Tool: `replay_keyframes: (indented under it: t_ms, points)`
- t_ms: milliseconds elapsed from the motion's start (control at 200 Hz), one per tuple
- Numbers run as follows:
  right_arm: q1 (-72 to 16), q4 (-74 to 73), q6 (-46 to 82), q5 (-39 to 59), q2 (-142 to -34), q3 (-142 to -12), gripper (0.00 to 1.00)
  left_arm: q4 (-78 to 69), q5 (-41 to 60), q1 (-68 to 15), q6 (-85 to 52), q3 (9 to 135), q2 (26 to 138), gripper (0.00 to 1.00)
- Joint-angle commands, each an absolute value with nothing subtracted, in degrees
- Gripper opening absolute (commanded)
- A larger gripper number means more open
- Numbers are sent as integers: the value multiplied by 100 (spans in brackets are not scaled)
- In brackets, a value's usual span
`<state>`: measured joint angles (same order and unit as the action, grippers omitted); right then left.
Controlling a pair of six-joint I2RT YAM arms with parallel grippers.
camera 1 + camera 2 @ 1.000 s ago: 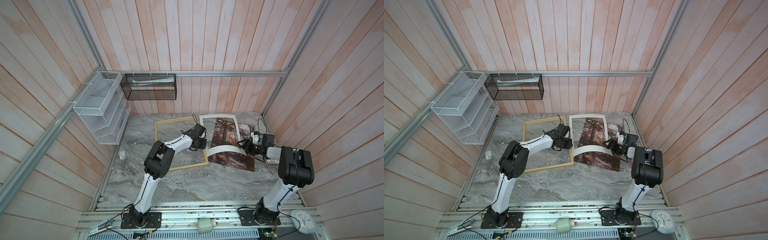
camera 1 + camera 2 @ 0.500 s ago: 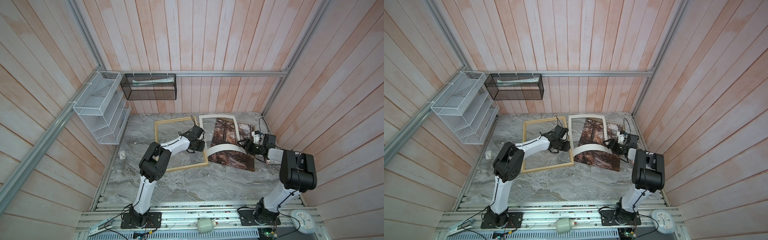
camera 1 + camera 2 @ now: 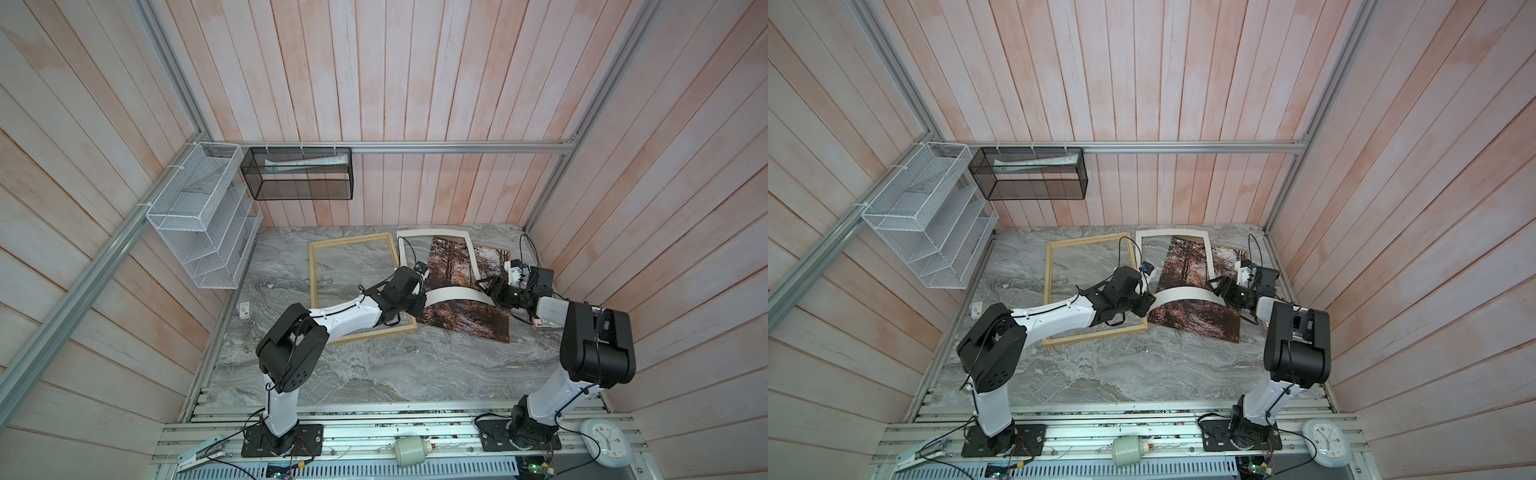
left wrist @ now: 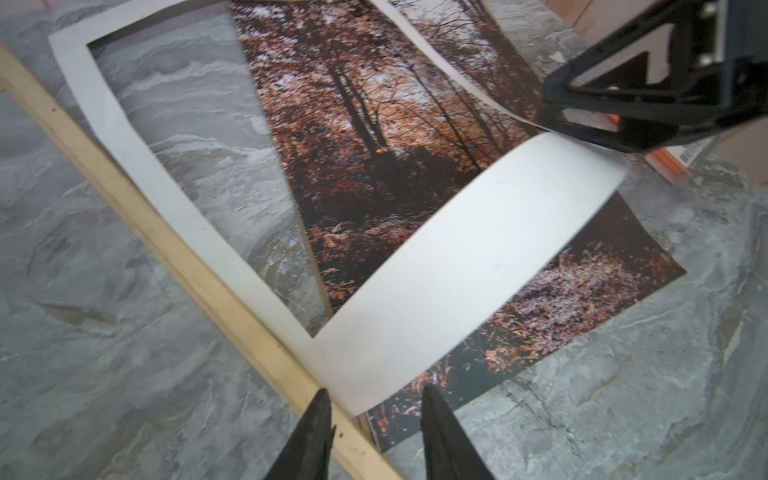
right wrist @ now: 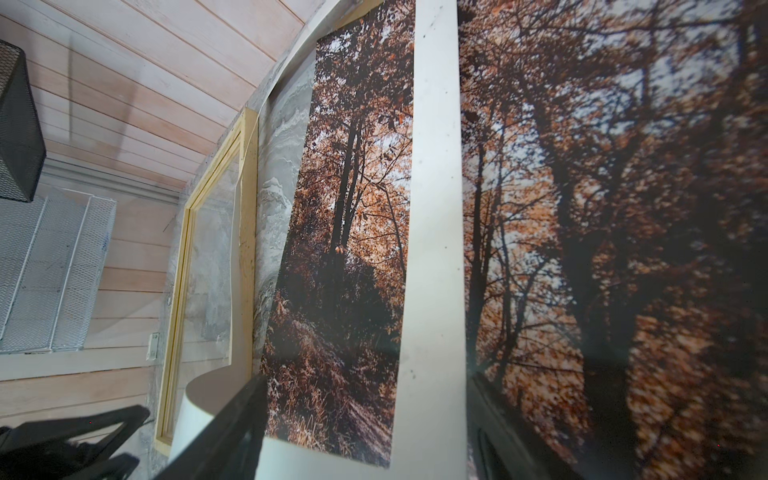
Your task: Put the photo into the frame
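Observation:
The pale wooden frame [image 3: 316, 286] [image 3: 1049, 286] lies flat and glazed on the marble table. To its right lies the autumn-forest photo [image 3: 469, 320] [image 3: 1200, 320] [image 4: 365, 124] [image 5: 349, 208]. A white mat [image 3: 451, 295] [image 4: 457, 257] [image 5: 436, 208] rests over the photo, its near rail arched up between both grippers. My left gripper [image 3: 420, 306] [image 4: 376, 397] is open, and the mat's near-left corner sits just between its tips, over the frame's rail [image 4: 166, 245]. At the near-right corner my right gripper [image 3: 487, 286] [image 5: 368, 378] straddles the mat, jaws wide open.
A white wire rack [image 3: 199, 232] hangs on the left wall and a black mesh basket [image 3: 299, 174] on the back wall. A small white item [image 3: 245, 309] lies at the table's left edge. A small box [image 3: 544, 324] sits under the right arm.
The left arm's elbow has swung leftward and nearer while its gripper stays at the mat's corner. The mat's arch and the right arm look unchanged.

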<state>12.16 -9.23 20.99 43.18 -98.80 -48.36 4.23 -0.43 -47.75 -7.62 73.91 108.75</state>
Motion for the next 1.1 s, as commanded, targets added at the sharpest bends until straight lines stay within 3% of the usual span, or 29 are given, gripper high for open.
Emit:
replay_keyframes:
  t_ms: [0,385,1095]
  points:
    - [1239,-792,2072,4359,-9712,-4841,75,-272,-696,-5057,-5,7221,10776,38]
    - [1247,-738,2040,4349,-9661,-4852,75,-1616,-1817,-5822,1221,6870,11190,40]
    - [1316,-537,1905,4351,-9512,-4849,75,-2401,-2810,-5846,2166,7325,12082,46]
